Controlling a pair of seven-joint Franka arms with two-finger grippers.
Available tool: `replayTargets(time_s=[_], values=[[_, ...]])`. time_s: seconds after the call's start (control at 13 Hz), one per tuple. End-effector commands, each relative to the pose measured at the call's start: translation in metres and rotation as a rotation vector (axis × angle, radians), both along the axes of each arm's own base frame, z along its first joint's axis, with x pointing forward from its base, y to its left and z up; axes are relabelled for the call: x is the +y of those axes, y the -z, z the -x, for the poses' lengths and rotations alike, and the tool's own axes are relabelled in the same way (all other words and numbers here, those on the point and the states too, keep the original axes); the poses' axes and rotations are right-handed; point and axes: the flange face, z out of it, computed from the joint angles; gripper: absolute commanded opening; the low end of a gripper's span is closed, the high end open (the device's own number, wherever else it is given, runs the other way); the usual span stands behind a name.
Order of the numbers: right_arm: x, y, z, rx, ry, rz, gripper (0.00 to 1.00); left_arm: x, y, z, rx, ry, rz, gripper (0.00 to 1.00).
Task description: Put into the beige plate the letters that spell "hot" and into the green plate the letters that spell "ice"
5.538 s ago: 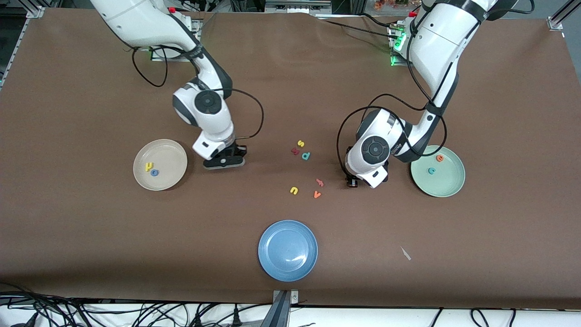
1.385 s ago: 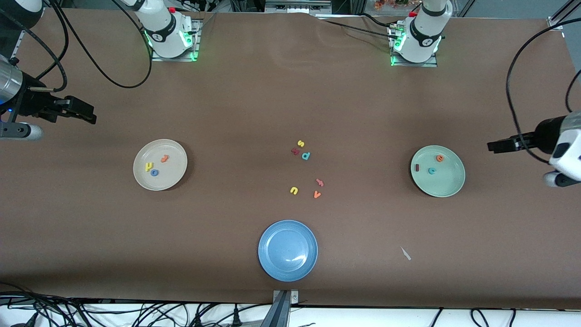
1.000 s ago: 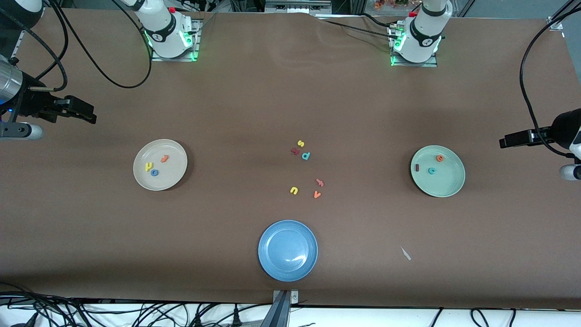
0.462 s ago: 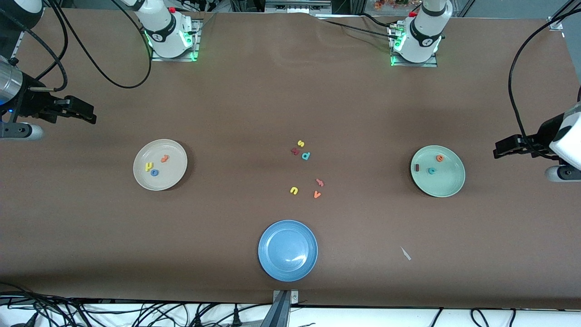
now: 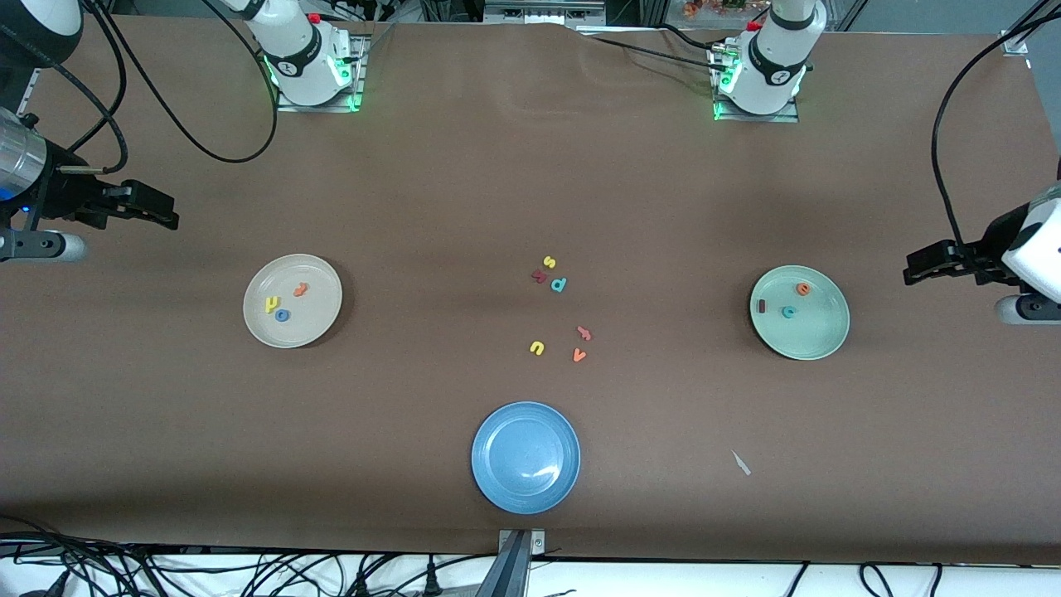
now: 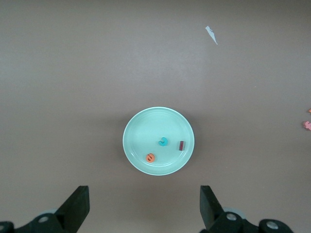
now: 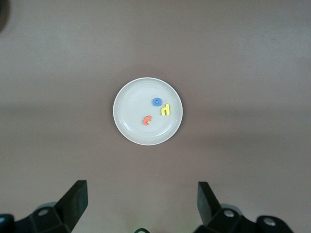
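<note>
The beige plate [image 5: 319, 322] holds the yellow h [image 5: 271, 304], the blue o [image 5: 283, 315] and the orange t [image 5: 301, 289]. In the green plate [image 5: 821, 333] lie the orange e [image 5: 802, 288], the teal c [image 5: 788, 312] and the dark i [image 5: 762, 306]. My left gripper [image 5: 912, 272] hangs open and empty high over the table's left-arm end. Its wrist view looks down on the green plate [image 6: 141, 136] past the gripper [image 6: 144, 208]. My right gripper [image 5: 166, 217] hangs open and empty over the right arm's end. It [image 7: 142, 206] looks down on the beige plate [image 7: 129, 119].
Several loose letters lie mid-table, among them a yellow s [image 5: 549, 262], a teal d [image 5: 559, 284], a yellow u [image 5: 537, 347] and an orange v [image 5: 578, 355]. A blue plate [image 5: 525, 457] sits nearer the front camera. A white scrap [image 5: 741, 463] lies toward the left arm's end.
Both arms have lifted from beside the plates out to the table's ends. The orange t now lies in the beige plate and the dark i in the green plate. The left gripper moved far.
</note>
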Motion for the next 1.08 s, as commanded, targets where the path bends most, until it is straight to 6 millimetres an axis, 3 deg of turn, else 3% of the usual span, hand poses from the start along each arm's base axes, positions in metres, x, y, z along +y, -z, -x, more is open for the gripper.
replayTargets(time_s=[0.0, 1.0], values=[[-0.0025, -0.0046, -0.004, -0.008, -0.015, -0.008, 1.0, 0.0027, 0.0031, 0.0095, 0.029, 0.03, -0.01, 1.0], [-0.0027, -0.0045, -0.0038, -0.007, -0.017, -0.007, 1.0, 0.0008, 0.0084, 0.0108, 0.049, 0.028, -0.01, 1.0]])
